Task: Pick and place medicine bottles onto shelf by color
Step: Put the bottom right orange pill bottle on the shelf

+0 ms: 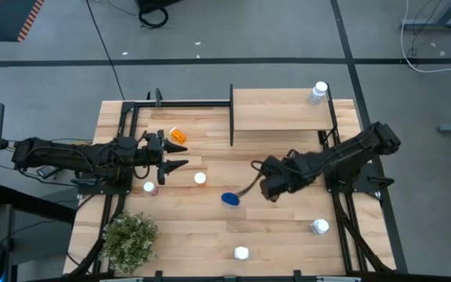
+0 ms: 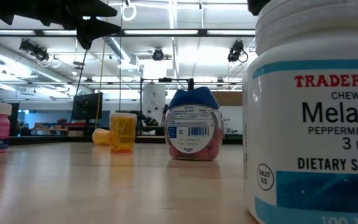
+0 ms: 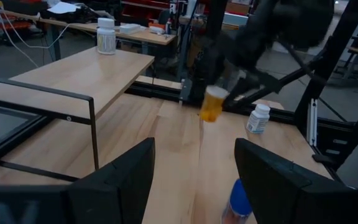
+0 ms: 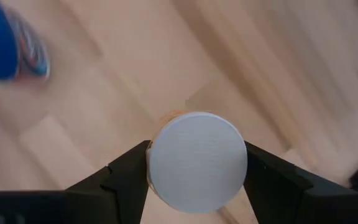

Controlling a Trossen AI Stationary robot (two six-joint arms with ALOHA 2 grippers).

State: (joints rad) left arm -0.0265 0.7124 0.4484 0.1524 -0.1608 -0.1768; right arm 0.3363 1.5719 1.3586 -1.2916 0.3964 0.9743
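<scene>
- At the counter's near edge, a white bottle is seen standing, with a green plant at the near left corner.
- A second white bottle is placed near the right edge.
- A blue bottle is seen at mid-counter, just beside the right arm.
- The right tool is held above the counter, gripping an orange bottle by its white cap; in the left wrist view that bottle is shown lifted clear of the wood.
- A pinkish bottle and an upright orange bottle are set near the left tool.
- The left tool is held open and empty above the counter's left side, pointing toward the shelf.
- An orange bottle on its side is found just beyond the left tool, on the counter.
- The shelf is set at the far right, and a clear white-capped bottle is stood at its far right corner.
</scene>
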